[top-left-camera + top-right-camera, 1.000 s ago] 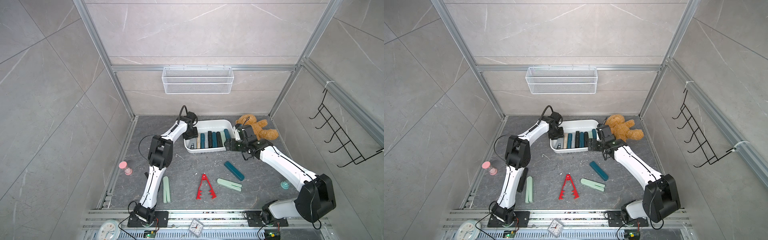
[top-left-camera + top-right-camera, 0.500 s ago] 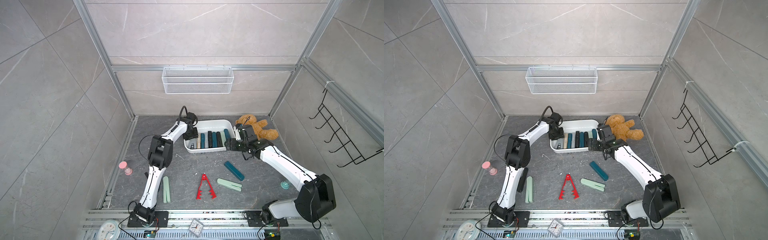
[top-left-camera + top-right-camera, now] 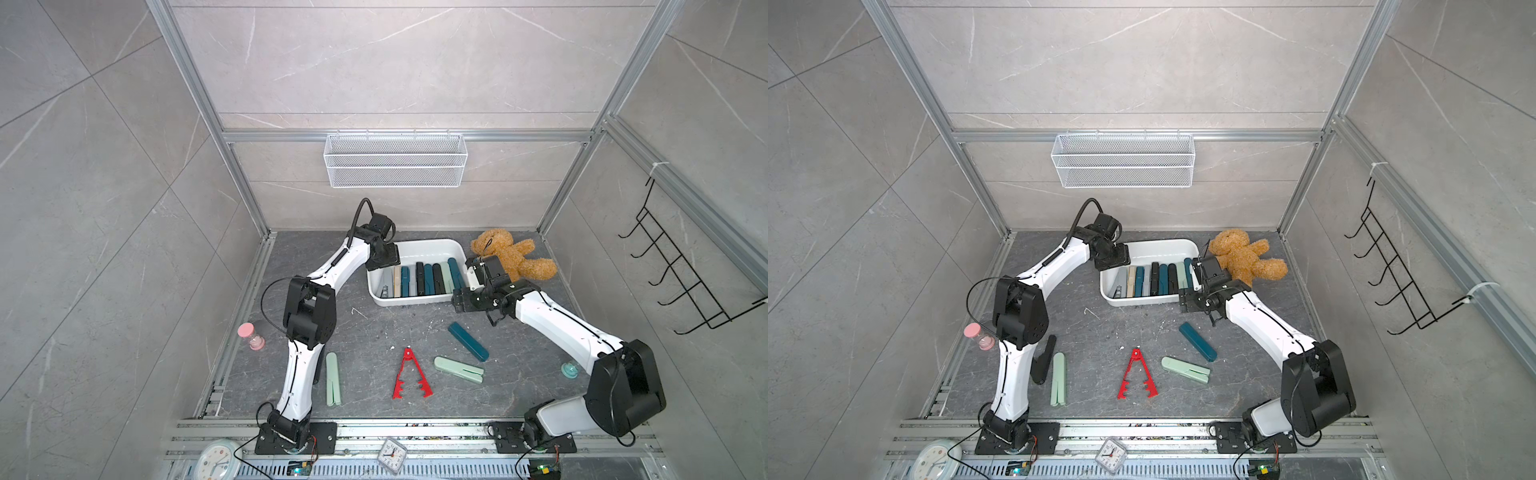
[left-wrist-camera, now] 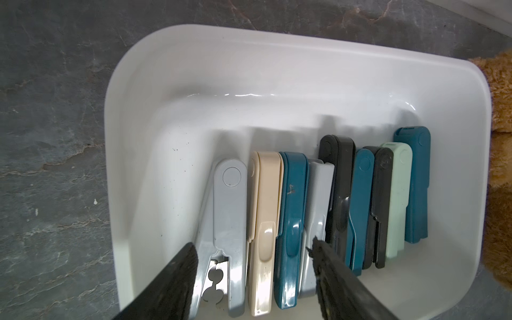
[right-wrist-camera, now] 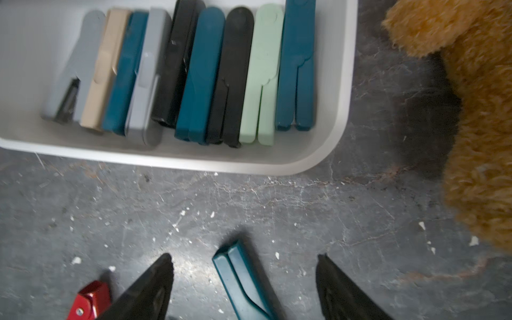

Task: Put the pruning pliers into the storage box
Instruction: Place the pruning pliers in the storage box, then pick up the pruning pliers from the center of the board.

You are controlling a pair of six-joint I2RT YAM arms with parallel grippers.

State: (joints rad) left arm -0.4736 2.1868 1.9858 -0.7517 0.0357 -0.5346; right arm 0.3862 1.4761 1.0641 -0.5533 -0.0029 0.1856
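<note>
The white storage box stands at the back with several pruning pliers side by side in it. My left gripper hangs open over the box's left end. A grey pliers, a beige one and a teal one lie below it, none gripped. My right gripper is open just in front of the box's right corner, over the end of a dark teal pliers. Also loose on the floor are a red one, two mint ones and a black one.
A brown teddy bear lies against the box's right side. A white wire basket hangs on the back wall and a black hook rack on the right wall. A pink-lidded jar stands at the left edge.
My left arm has risen at the box and the right has come down a little at its front right corner. The loose pliers on the floor have not moved.
</note>
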